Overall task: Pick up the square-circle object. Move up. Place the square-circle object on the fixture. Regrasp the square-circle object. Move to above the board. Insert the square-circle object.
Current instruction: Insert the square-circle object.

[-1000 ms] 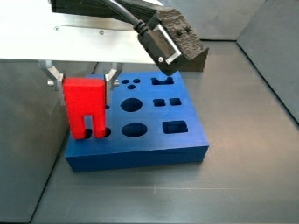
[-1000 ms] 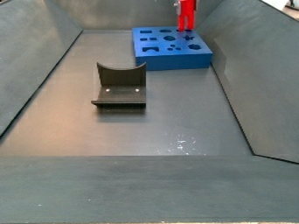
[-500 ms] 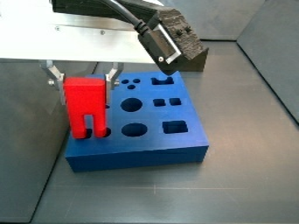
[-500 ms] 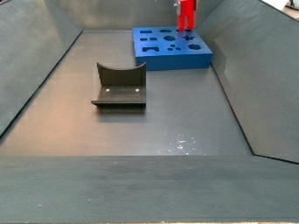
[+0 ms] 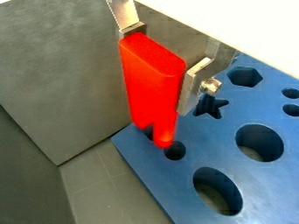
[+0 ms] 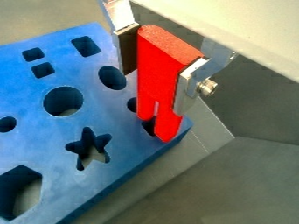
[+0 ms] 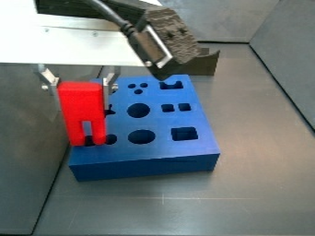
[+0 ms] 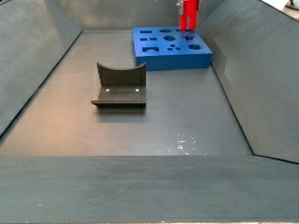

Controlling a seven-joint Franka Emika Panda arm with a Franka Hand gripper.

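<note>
The square-circle object [image 7: 84, 112] hangs upright, pegs down, over the board [image 7: 160, 138], at its 9 o'clock edge in a side view. The end effector [image 5: 162, 63] clamps it between both silver fingers [image 6: 194, 73], closed onto its flat faces. Peg tips sit right at the holes, not clearly seated. The fixture [image 8: 118, 86] stands empty, well apart on the table [image 8: 140, 131]. By my read, only the insertion remains.

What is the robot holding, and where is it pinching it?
The end effector holds the red square-circle object upright, its fingers pinching the upper part, pegs pointing down over the blue board.
</note>
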